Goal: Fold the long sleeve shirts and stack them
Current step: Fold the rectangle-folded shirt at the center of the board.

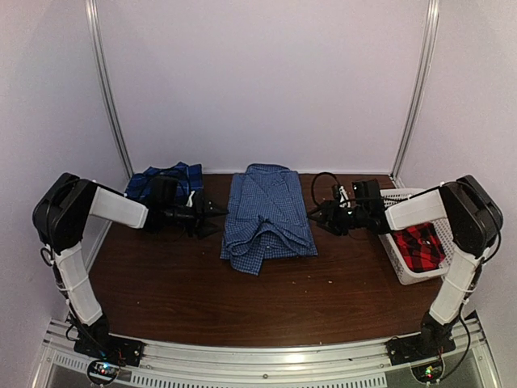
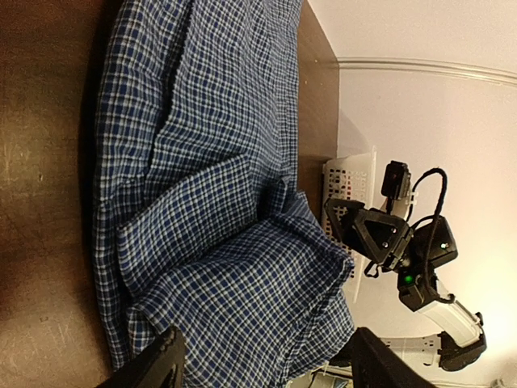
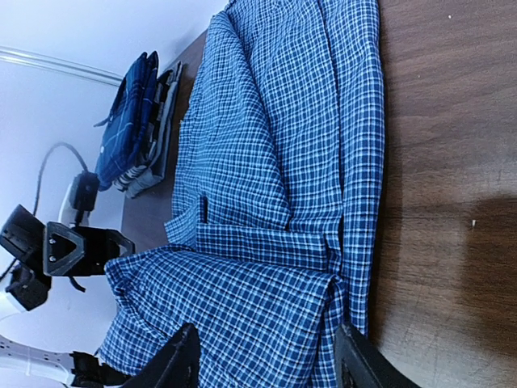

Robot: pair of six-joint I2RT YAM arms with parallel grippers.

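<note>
A blue-and-white check long sleeve shirt (image 1: 266, 217) lies partly folded in the middle of the table, its lower part doubled up over the body (image 2: 210, 162) (image 3: 283, 162). A darker blue plaid shirt (image 1: 166, 182) (image 3: 129, 121) lies folded at the back left. The red-and-black plaid shirt (image 1: 420, 246) sits in the basket. My left gripper (image 1: 212, 214) (image 2: 266, 364) is open at the check shirt's left edge, and my right gripper (image 1: 317, 214) (image 3: 271, 364) is open at its right edge. Neither pinches the cloth.
A white slatted basket (image 1: 404, 267) (image 2: 351, 174) stands at the right edge of the table. Bare brown tabletop (image 1: 242, 299) lies in front of the check shirt. Walls with metal rails close off the back and both sides.
</note>
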